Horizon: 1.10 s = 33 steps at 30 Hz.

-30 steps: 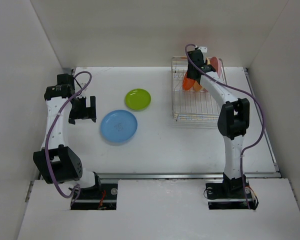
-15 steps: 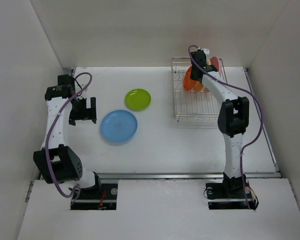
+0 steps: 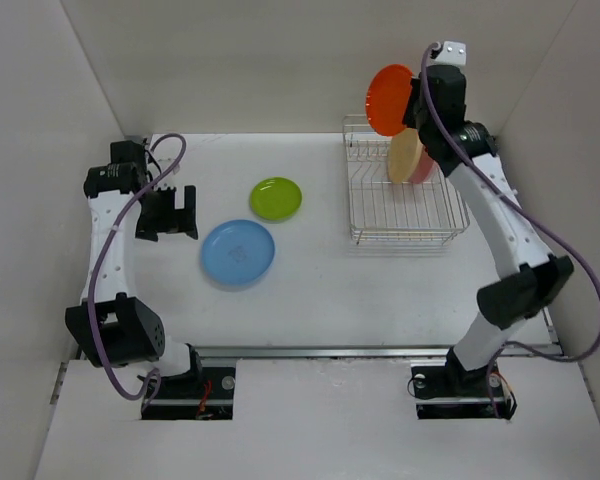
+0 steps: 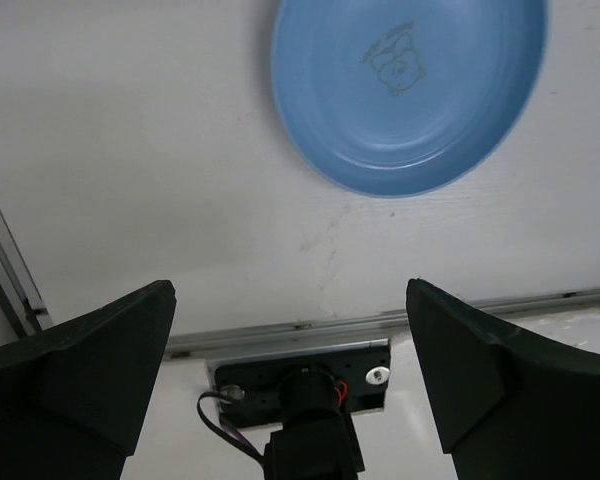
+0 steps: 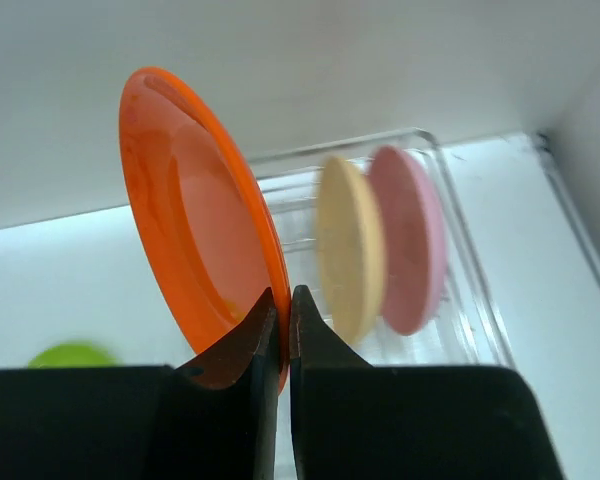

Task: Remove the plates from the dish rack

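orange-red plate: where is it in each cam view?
Top external: the round orange-red plastic plate is upper right, held above the silver wire dish rack.
Left wrist: not in it.
Right wrist: left of centre, rim pinched by the right gripper.
Shared landmark: the tan-orange plate upright in the rack, in both those views.

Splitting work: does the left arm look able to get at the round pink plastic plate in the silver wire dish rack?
Probably not: the left end effector hovers far left; the pink plate stands in the dish rack far right.

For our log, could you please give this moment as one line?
right gripper: shut on round orange-red plastic plate; left gripper: open
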Each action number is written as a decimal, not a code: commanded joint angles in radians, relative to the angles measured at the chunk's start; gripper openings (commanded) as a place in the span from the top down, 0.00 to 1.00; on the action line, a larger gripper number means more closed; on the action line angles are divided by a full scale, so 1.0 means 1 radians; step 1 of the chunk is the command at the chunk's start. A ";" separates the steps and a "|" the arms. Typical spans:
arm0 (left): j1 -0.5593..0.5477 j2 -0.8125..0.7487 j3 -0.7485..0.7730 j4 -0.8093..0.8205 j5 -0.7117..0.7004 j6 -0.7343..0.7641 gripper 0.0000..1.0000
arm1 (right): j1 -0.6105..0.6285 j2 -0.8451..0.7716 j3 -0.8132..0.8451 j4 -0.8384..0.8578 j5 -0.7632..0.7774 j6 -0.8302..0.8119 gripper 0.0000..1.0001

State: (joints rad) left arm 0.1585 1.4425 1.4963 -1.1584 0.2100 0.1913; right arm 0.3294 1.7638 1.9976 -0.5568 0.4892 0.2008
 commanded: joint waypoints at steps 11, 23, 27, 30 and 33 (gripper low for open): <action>-0.204 0.189 0.326 -0.055 0.416 0.117 0.04 | 0.215 -0.061 -0.445 0.394 -0.909 0.046 1.00; -0.293 0.464 0.378 -0.056 0.417 0.126 0.29 | 0.249 0.052 -0.525 0.557 -1.097 0.107 1.00; -0.303 0.501 0.424 -0.057 0.469 0.117 0.64 | 0.249 0.095 -0.493 0.554 -1.109 0.107 1.00; -0.303 0.510 0.461 -0.075 0.493 0.106 1.00 | 0.249 0.108 -0.493 0.554 -1.095 0.107 1.00; -0.303 0.536 0.481 -0.075 0.505 0.085 1.00 | 0.249 0.128 -0.473 0.543 -1.068 0.107 1.00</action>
State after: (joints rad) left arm -0.1444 1.9709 1.9106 -1.2369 0.6460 0.3225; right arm 0.5564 1.8915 1.4685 -0.0578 -0.5694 0.3103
